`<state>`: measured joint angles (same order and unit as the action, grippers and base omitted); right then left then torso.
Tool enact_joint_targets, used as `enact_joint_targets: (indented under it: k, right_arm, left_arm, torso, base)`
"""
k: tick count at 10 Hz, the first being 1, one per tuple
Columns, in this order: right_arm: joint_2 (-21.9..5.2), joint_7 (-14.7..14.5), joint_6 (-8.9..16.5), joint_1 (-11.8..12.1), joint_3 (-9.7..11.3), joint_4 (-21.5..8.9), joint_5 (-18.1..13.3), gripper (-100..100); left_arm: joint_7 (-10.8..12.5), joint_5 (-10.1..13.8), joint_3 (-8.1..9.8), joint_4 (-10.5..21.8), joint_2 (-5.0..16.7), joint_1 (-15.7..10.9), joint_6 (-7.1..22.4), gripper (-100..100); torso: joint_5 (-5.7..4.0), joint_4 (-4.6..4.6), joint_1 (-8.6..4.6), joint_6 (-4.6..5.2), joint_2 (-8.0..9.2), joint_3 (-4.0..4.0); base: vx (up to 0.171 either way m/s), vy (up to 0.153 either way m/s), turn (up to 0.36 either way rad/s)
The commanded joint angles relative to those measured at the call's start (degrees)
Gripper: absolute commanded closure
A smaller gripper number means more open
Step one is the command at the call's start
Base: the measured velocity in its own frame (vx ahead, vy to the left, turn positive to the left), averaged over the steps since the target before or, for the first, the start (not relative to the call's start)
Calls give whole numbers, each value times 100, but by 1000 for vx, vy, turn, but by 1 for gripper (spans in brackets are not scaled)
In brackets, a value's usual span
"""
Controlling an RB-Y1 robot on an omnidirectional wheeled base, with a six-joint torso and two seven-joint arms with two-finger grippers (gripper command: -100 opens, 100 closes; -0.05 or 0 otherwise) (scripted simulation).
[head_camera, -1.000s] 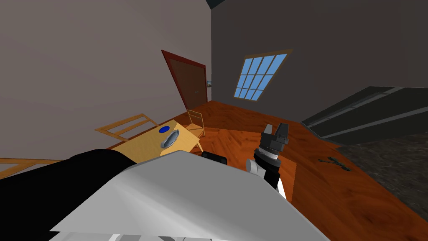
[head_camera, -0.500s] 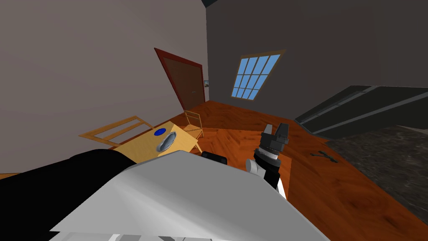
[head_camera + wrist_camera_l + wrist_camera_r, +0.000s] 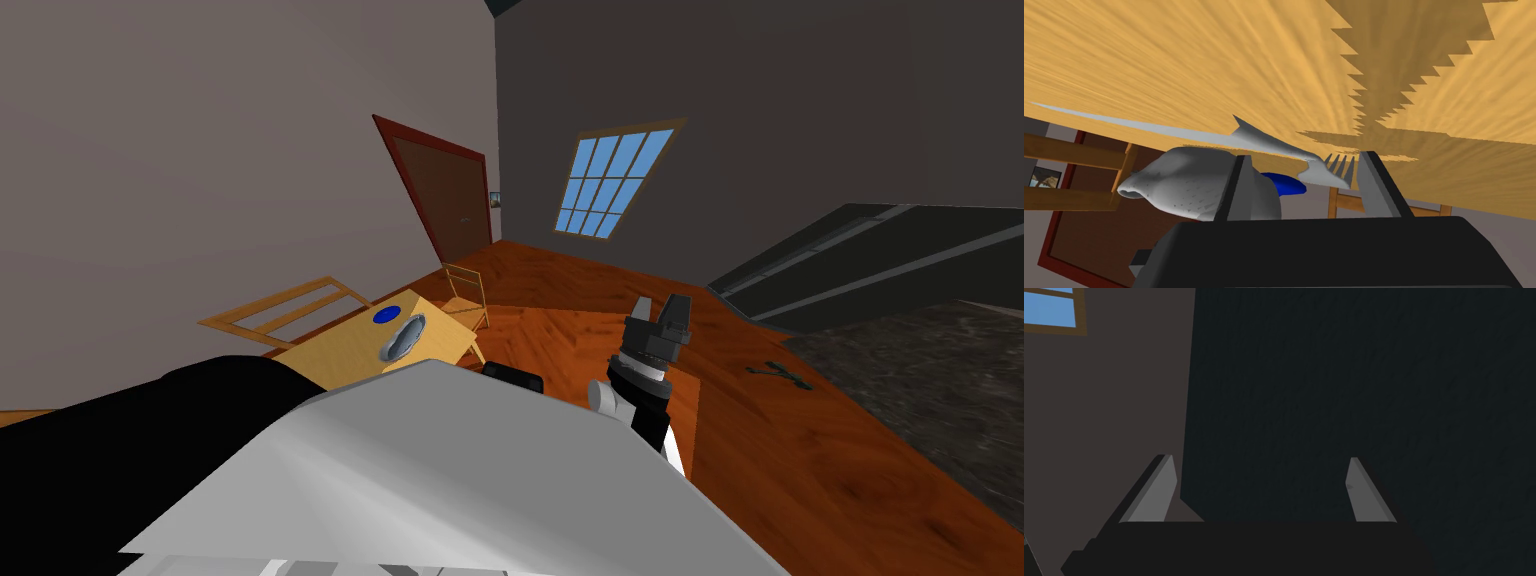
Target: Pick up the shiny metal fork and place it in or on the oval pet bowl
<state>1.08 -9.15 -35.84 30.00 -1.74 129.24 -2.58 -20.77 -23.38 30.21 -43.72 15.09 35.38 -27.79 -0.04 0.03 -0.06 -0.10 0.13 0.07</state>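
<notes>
Left gripper: low over the wooden table, fingers apart, narrower than the right's, clamping nothing. The grey metal fork lies flat on the table. Its tines sit between the fingers, close to one of them, with a gap to the other. The oval grey pet bowl stands just beside the fork, behind the other finger, with a blue disc near it. Right gripper: raised clear of the table, fingers spread wide, empty.
</notes>
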Motion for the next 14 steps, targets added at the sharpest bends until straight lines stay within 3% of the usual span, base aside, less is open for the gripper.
enact_joint_targets:
  k: [1, 4, 5, 6, 8, 9, 10, 11, 14]
  right_arm:
    - [0, 0, 0, 0, 0, 0, 0, 0]
    - [0, 0, 0, 0, 0, 0, 0, 0]
    - [0, 0, 0, 0, 0, 0, 0, 0]
    - [0, 0, 0, 0, 0, 0, 0, 0]
    - [1, 0, 0, 0, 1, 0, 0, 0]
    - [1, 0, 0, 0, 0, 0, 0, 0]
    - [0, 0, 0, 0, 0, 0, 0, 0]
    - [0, 0, 0, 0, 0, 0, 0, 0]
    - [1, 0, 0, 1, 0, 0, 0, 0]
  left_arm:
    - [0, 0, 0, 0, 0, 0, 0, 100]
    - [11, 7, 6, 0, -3, 0, 3, 100]
    - [11, 7, 6, 0, -3, -1, 3, 0]
    - [108, -13, 26, -2, 45, 180, -160, 100]
    - [80, -14, 44, -28, 9, 209, -163, 100]
    - [92, -15, 44, -31, 4, 226, -177, 0]
    - [200, 134, 93, -169, 203, 441, -320, 100]
    - [200, 134, 93, -166, 203, 441, -320, 100]
    - [461, 437, 41, -341, 410, 854, -597, 100]
  torso:
    - [0, 0, 0, 0, 0, 0]
    - [5, -1, 4, 4, -1, -1]
    - [5, -1, 5, 4, 0, -1]
    - [5, -2, 6, 4, 1, 0]
    - [1, -4, -22, 1, -2, -3]
    - [1, -2, -11, 6, -2, -2]
    - [3, -2, -1, 6, 0, -1]
    - [-6, -4, -4, 6, -5, -4]
    - [-4, -4, -19, 8, -14, -8]
  base:
    - [-2, 4, 11]
    - [0, 0, 0]
    - [0, 0, 0]
    - [11, -42, -37]
    - [21, -53, 2]
    - [1, -7, 1]
    - [27, -34, -24]
    - [33, -29, 0]
    - [45, -46, -19]
